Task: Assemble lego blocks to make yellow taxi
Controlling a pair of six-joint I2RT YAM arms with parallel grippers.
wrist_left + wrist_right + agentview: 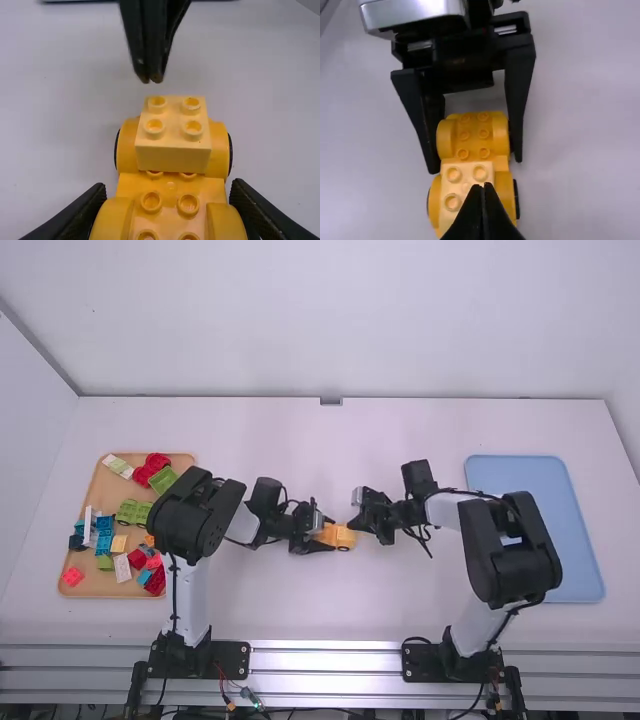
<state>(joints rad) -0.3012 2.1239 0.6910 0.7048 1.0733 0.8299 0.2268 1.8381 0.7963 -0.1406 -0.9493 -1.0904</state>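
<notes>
Car: yellow, part-built, a low base (171, 182) with studs and wheels, lying on the white table (320, 440) midway between your two arms; its length runs left to right.
Block: one pale yellow block (173, 157), four studs on top, seated on the car's right end between the rounded yellow wheel covers (219, 150).
Left gripper (328, 534): yours, reaching in from the left and grasping the base, one black finger along its near side, one along its far side.
Right gripper (354, 525): yours, at the car's right end, tips pressed together with nothing between them, close to the pale block; whether they touch it, you cannot tell.
Wooden tray (101, 490): at your left, partly under the left arm (186, 520), holding red blocks (157, 460), green blocks (132, 511), blue blocks (105, 535), white blocks (122, 567) and a few others, loosely mixed.
Blue tray (580, 570): at your right, partly beneath the right arm (515, 550).
</notes>
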